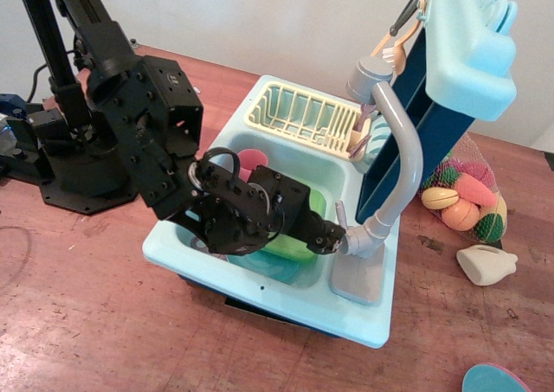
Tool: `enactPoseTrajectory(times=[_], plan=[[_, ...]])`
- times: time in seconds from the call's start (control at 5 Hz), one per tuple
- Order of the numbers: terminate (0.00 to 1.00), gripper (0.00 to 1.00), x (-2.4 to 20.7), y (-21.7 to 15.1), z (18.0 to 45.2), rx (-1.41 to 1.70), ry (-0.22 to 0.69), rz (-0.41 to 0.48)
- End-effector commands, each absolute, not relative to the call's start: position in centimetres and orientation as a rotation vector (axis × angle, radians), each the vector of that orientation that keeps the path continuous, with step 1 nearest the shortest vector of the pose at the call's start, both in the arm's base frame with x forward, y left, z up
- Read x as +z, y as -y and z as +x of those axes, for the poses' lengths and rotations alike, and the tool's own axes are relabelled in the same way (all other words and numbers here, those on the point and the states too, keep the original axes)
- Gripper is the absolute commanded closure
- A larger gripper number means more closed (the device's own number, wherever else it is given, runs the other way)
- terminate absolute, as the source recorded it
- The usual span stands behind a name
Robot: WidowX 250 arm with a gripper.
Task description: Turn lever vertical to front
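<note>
The toy faucet's round grey base (365, 236) stands on a flat grey plate (357, 278) at the right rim of the light blue toy sink (286, 298). The lever (342, 213) is a small grey tab that sticks up from the left side of the round base. The tall curved grey spout (407, 150) rises from the base toward the back. My black gripper (334, 237) reaches across the basin from the left. Its fingertips look closed together and touch the round base just below the lever. It holds nothing that I can see.
A green cup (294, 236) and a pink cup (252, 160) lie in the basin under my arm. A yellow dish rack (303, 115) sits at the back. A blue and teal panel (450, 72) stands right of the faucet. A net bag of toy food (467, 197) and a white shell (485, 264) lie on the wooden table.
</note>
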State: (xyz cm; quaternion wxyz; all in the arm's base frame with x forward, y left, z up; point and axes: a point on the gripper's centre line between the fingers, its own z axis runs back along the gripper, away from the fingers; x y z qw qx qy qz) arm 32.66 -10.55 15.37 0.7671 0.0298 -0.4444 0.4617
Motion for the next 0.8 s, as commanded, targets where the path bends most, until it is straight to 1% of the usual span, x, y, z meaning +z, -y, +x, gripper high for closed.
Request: enactPoseTrajectory(times=[0.0,0.4,0.6], plan=[[0.00,0.00,17.14,10.24,32.77,1.008,0.988,0.029],[0.00,0.00,17.14,10.24,32.77,1.008,0.988,0.029],[1.00,0.00,17.14,10.24,32.77,1.008,0.988,0.029]])
